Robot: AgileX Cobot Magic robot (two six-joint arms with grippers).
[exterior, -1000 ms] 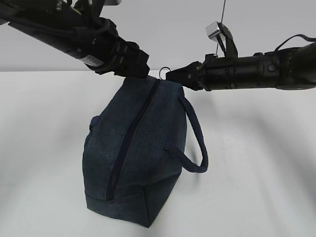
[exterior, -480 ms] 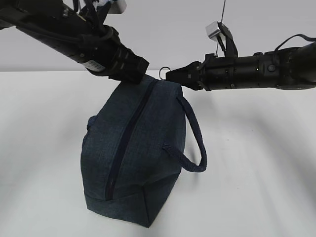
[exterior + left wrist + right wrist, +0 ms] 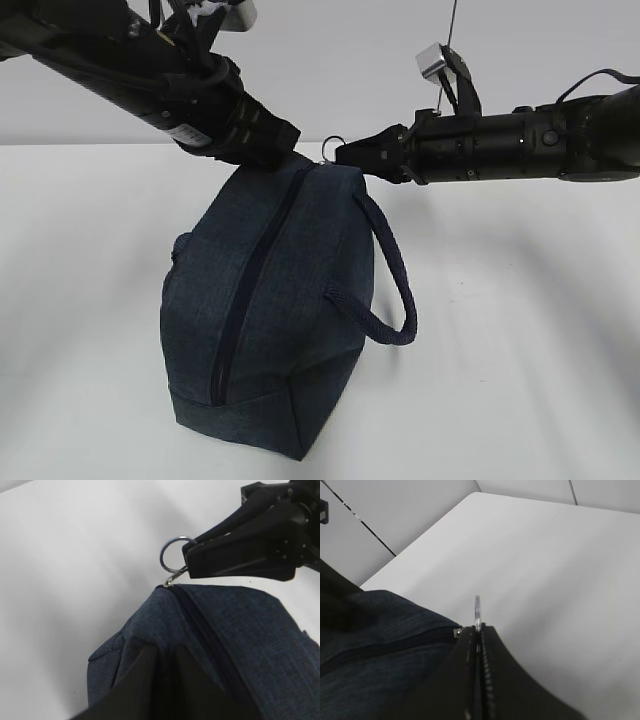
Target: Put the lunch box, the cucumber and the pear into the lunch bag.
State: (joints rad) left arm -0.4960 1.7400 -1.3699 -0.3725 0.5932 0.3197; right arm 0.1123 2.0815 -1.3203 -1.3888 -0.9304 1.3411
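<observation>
Your left gripper [image 3: 283, 150] has closed down over the last second onto the far top corner of the lunch bag [image 3: 270, 300], and the bag has shifted a little toward the left of the exterior view as it did so. The left wrist view shows dark fabric bunched between the left fingers [image 3: 145, 680], so I judge it is now pinching the bag's cloth (the grip itself sits at the bottom edge of that view). Your right gripper [image 3: 345, 155] has not moved: its jaws are pressed together on the ring pull [image 3: 172, 555] at the far end of the zipper [image 3: 250, 280].

That gives you one hand to brace the bag and one on the pull, which is what closing the zipper calls for. The zipper is closed along its whole length, with the packing already done.

Count: one lunch bag, standing on the white table [image 3: 520, 350]; one zipper; one ring pull; two looped handles, the near one [image 3: 385, 290] plain, the other only peeking out on the left. No lunch box, cucumber or pear shows in any view.
</observation>
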